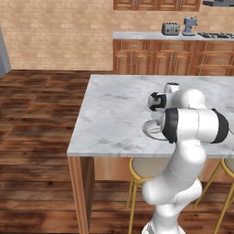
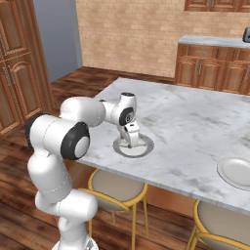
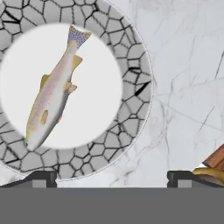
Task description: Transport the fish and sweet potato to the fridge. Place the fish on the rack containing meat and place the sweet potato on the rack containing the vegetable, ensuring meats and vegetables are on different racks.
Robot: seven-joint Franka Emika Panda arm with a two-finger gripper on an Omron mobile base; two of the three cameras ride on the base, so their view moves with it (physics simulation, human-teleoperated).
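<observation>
The fish (image 3: 52, 94), pale silver with yellowish fins, lies diagonally on a round plate (image 3: 131, 57) that has a cracked-stone rim. My gripper (image 3: 112, 179) hangs just above the plate's edge, open, and the fish is off to one side of the gap between the fingertips (image 3: 41, 178). From the right base view the gripper (image 2: 131, 140) points down over the same plate (image 2: 146, 148) near the island's front edge. The tall grey fridge (image 2: 54, 34) stands far back on the left, shut. The sweet potato, the racks, the meat and the vegetable are out of view.
The marble island (image 1: 114, 114) carries a second plate (image 2: 238, 172) at its right end. Yellow-framed stools (image 2: 117, 188) stand under its front edge. Wooden cabinets (image 1: 155, 57) with a toaster (image 1: 170, 29) line the back wall. Open wooden floor (image 1: 36, 114) lies to the left.
</observation>
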